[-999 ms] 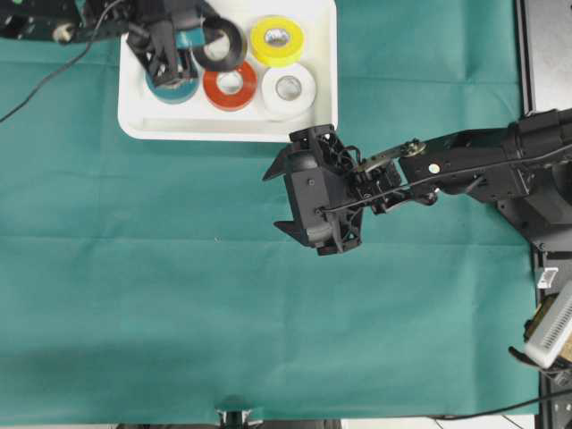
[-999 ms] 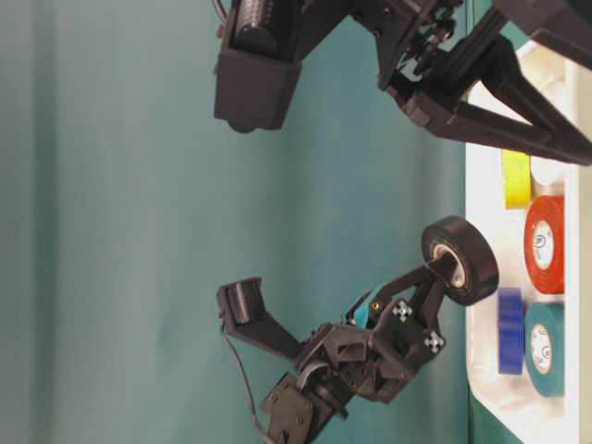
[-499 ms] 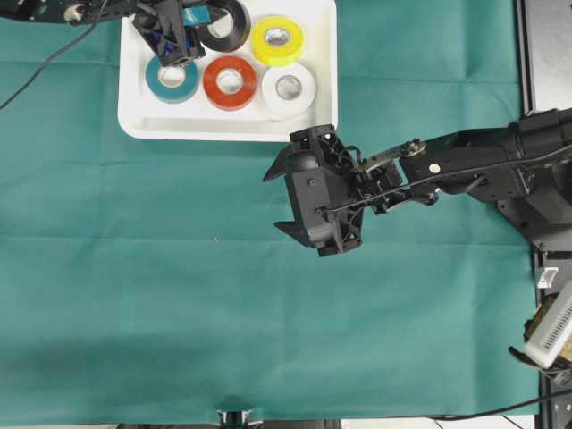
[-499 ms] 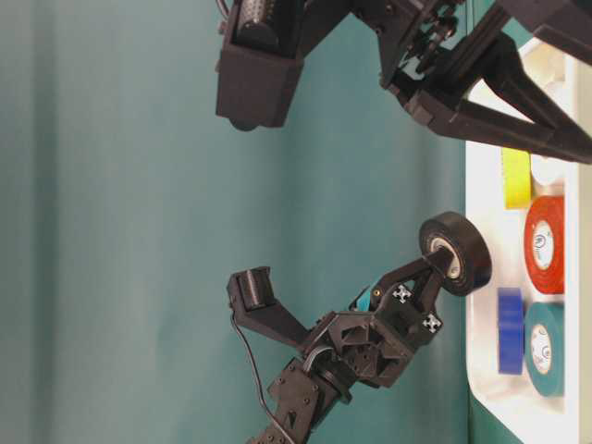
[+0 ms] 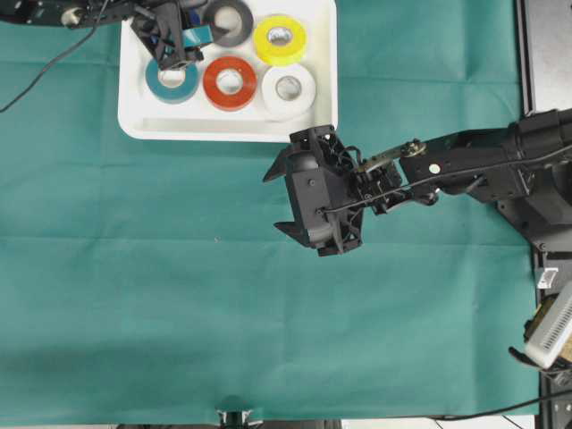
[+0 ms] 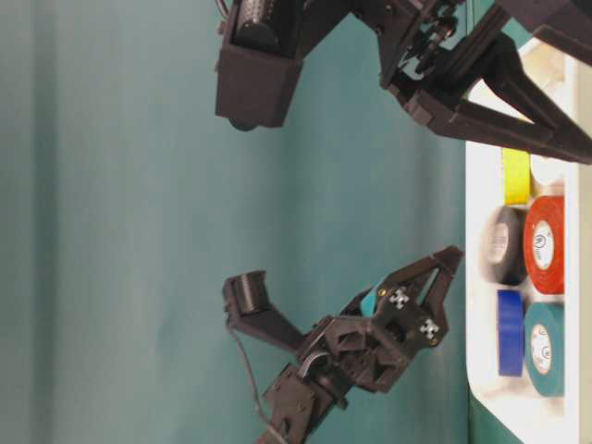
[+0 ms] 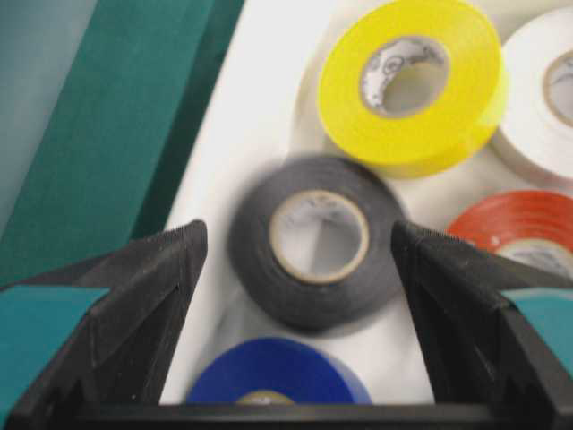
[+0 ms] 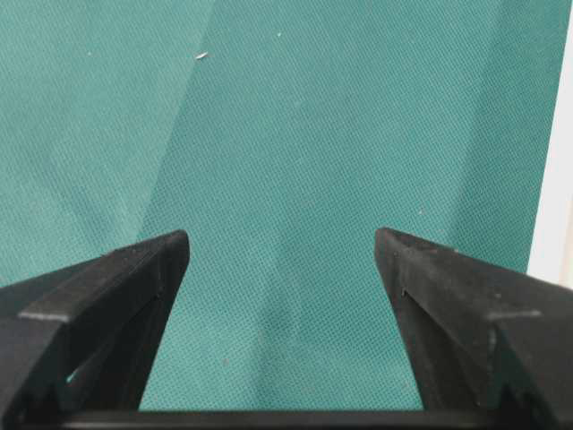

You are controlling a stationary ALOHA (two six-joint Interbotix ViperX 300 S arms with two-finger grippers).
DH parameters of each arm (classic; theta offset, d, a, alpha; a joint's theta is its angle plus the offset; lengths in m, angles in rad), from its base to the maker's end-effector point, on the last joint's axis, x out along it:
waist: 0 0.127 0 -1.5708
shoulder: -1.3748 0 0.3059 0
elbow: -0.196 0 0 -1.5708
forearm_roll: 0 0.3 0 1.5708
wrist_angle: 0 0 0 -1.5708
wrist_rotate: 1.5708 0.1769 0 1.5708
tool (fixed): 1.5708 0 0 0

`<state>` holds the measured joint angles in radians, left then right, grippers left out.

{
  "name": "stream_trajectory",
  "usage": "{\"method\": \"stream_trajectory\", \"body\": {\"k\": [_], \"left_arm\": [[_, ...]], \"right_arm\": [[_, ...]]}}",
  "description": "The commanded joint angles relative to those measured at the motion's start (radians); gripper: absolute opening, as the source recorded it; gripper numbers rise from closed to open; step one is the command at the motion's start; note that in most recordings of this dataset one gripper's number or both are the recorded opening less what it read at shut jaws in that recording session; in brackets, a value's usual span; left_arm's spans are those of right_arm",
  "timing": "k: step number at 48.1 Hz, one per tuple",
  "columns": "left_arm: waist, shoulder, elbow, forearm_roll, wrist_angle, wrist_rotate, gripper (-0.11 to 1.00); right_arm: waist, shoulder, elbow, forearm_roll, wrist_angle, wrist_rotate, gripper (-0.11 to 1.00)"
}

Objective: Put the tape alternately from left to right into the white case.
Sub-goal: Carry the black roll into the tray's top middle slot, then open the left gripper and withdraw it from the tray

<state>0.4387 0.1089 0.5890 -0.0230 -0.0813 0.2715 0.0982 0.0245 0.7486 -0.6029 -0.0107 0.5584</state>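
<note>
The white case (image 5: 228,128) sits at the top left and holds several rolls of tape. The black roll (image 5: 229,20) lies flat beside the yellow roll (image 5: 279,39). In front of them lie the teal (image 5: 172,80), red-orange (image 5: 230,82) and white (image 5: 288,88) rolls. My left gripper (image 5: 183,36) hangs open above the case, covering the blue roll (image 7: 277,372). In the left wrist view the black roll (image 7: 260,269) lies free between the spread jaws, touching neither. My right gripper (image 5: 273,202) hovers open over the green cloth below the case, with nothing in it (image 8: 279,237).
A green cloth (image 5: 179,295) covers the table. A black frame (image 5: 545,54) runs along the right edge, with a pale ribbed object (image 5: 554,326) lower right. A cable (image 5: 45,67) trails from the left arm. The case's rim (image 8: 557,179) shows at the right of the right wrist view.
My left gripper has opened and let go of the black roll, which now lies flat in the case next to the yellow roll. The right arm has not moved.
</note>
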Motion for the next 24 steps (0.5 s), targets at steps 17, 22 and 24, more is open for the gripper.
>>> {"method": "stream_trajectory", "body": {"k": [17, 22, 24], "left_arm": [[-0.150, -0.138, 0.081, 0.000, -0.005, -0.006, 0.84], [-0.196, -0.152, 0.097, 0.000, -0.003, -0.006, 0.84], [-0.216, -0.156, 0.101, 0.000, -0.005, -0.006, 0.84]], "right_arm": [[0.003, -0.028, -0.008, -0.002, -0.006, 0.000, 0.58], [0.003, -0.028, -0.006, -0.002, -0.006, 0.000, 0.58], [0.003, -0.026, -0.006, -0.002, -0.006, 0.000, 0.58]]}}
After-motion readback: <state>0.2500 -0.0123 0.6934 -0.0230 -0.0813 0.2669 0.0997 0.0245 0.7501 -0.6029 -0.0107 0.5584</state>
